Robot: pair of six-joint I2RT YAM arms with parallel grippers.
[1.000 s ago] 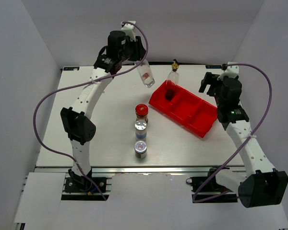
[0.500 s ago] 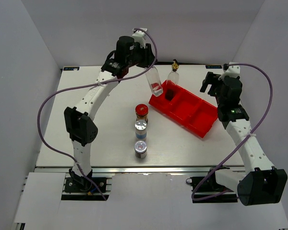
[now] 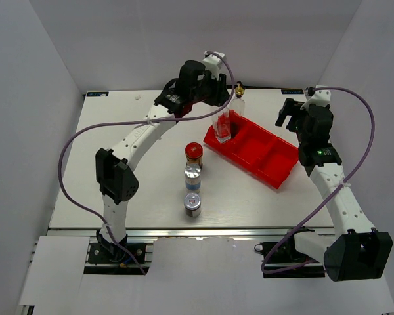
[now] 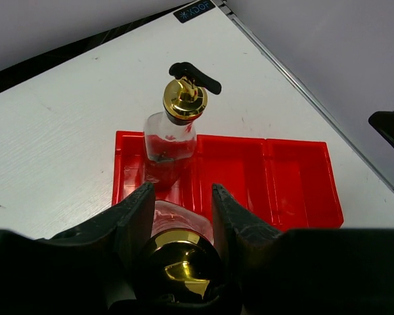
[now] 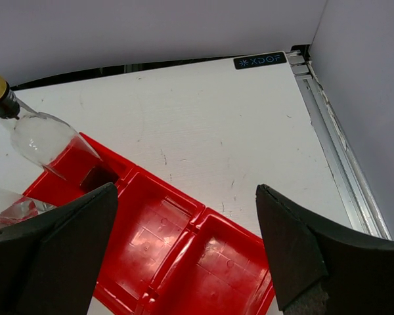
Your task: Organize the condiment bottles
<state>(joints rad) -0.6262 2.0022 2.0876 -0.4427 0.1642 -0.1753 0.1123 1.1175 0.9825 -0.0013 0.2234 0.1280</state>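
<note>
My left gripper (image 3: 218, 106) is shut on the neck of a clear glass bottle (image 3: 223, 126) and holds it upright over the left compartment of the red tray (image 3: 276, 172). In the left wrist view its gold cap (image 4: 178, 268) sits between the fingers (image 4: 132, 213). A second clear bottle with a gold-and-black spout (image 3: 237, 100) stands in the far end of that compartment and shows in the left wrist view (image 4: 177, 125) and the right wrist view (image 5: 36, 134). A red-lidded jar (image 3: 194, 151) and two silver-capped shakers (image 3: 192, 173) (image 3: 192, 203) stand in a row mid-table. My right gripper (image 3: 289, 115) is open and empty.
The tray's middle compartment (image 5: 151, 230) and right compartment (image 5: 226, 262) hold nothing. The table's back edge (image 5: 184, 62) and right rail (image 5: 335, 151) lie close to the tray. White walls enclose the table on three sides.
My left gripper has carried the clear bottle rightward from the back left and turned it upright over the tray's left compartment. The right arm has hardly moved.
</note>
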